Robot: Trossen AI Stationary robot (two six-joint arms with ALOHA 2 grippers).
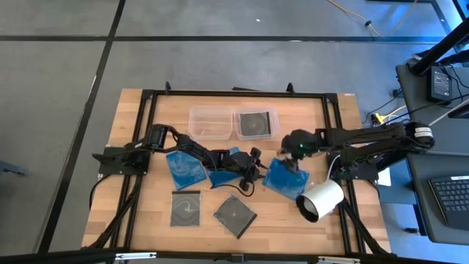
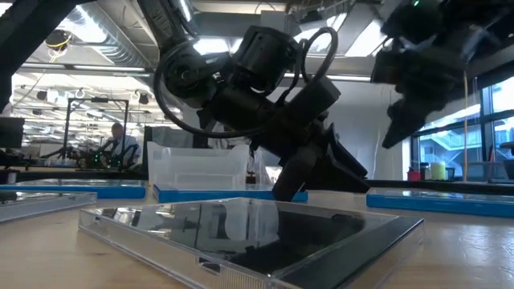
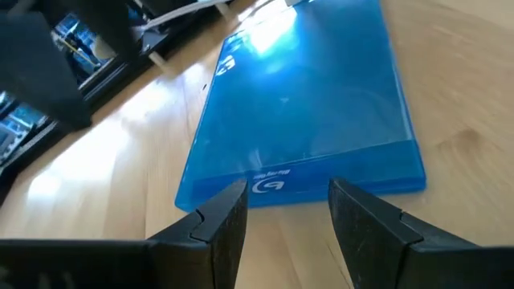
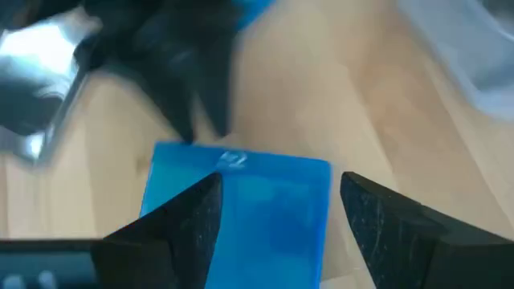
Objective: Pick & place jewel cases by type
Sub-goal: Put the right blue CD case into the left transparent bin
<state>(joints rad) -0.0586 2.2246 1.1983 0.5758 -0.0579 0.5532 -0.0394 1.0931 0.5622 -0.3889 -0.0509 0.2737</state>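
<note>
A translucent blue jewel case (image 1: 284,180) lies flat on the table, right of centre. My left gripper (image 3: 285,201) is open and low over the table, with its fingertips at that case's left edge (image 3: 273,186). My right gripper (image 4: 277,193) hangs open above the same case (image 4: 241,209), clear of it. Two more blue cases (image 1: 185,167) (image 1: 220,177) lie under the left arm. Two dark cases (image 1: 185,209) (image 1: 234,215) lie near the front edge. One more dark case (image 1: 254,123) lies inside the right-hand clear tub. My left gripper comes at the blue case slanting down from the table's left. Its two open fingertips (image 3: 233,201) stand right at the case's left edge (image 3: 273,186). I cannot tell whether they touch it. The case lies flat on the table.
Two clear tubs (image 1: 209,121) (image 1: 272,117) stand side by side at the far middle. A white cylinder (image 1: 320,199) lies at the front right, close to the blue case. A black frame (image 1: 234,94) runs around the tabletop. A person (image 2: 120,144) shows in the room behind.
</note>
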